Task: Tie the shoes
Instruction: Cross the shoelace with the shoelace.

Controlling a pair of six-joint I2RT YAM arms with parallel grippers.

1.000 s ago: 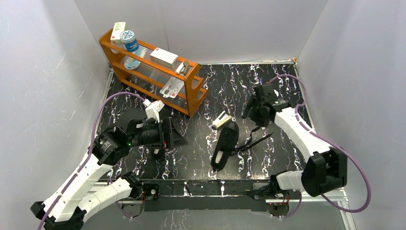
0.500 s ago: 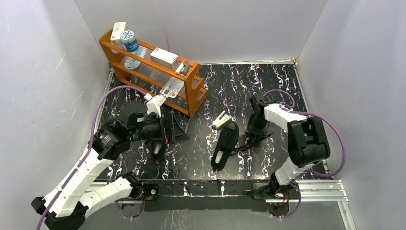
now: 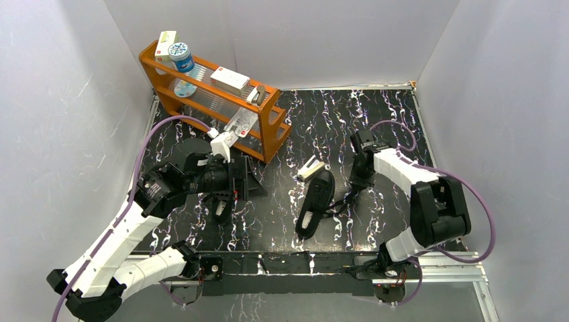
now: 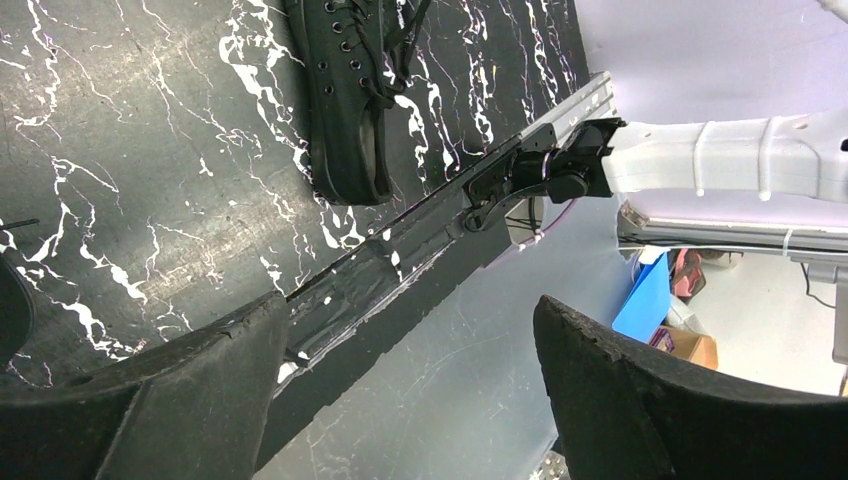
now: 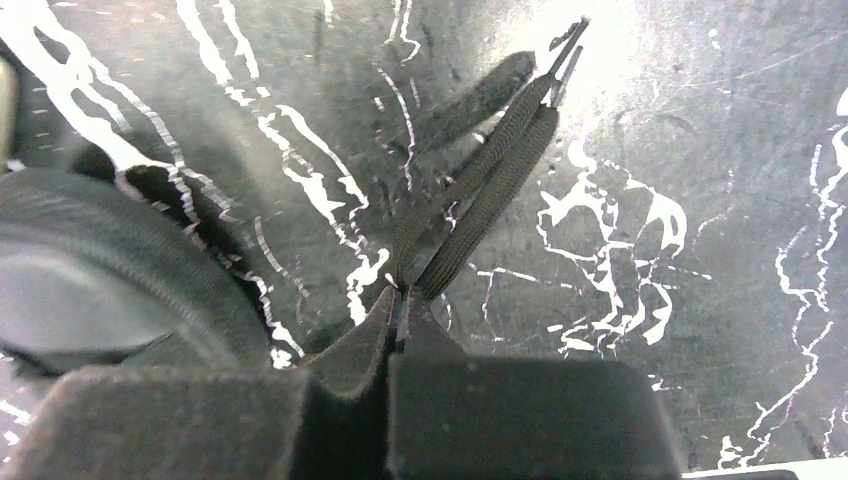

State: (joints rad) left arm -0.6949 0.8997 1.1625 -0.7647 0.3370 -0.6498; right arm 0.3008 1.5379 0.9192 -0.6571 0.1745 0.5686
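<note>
A black shoe (image 3: 315,200) lies on the marbled surface (image 3: 389,121), on the near side of the orange rack (image 3: 268,137) and off to its right. Farther right still, the right pincer (image 5: 400,310) is pinched tight on the shoe's lace (image 5: 480,190). The left pincer (image 4: 410,320) hovers just in front of the rack, fingers spread wide.

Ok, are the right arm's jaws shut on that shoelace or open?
Shut on the shoelace. In the right wrist view the jaws meet, and two black lace strands run out from between their tips.
</note>
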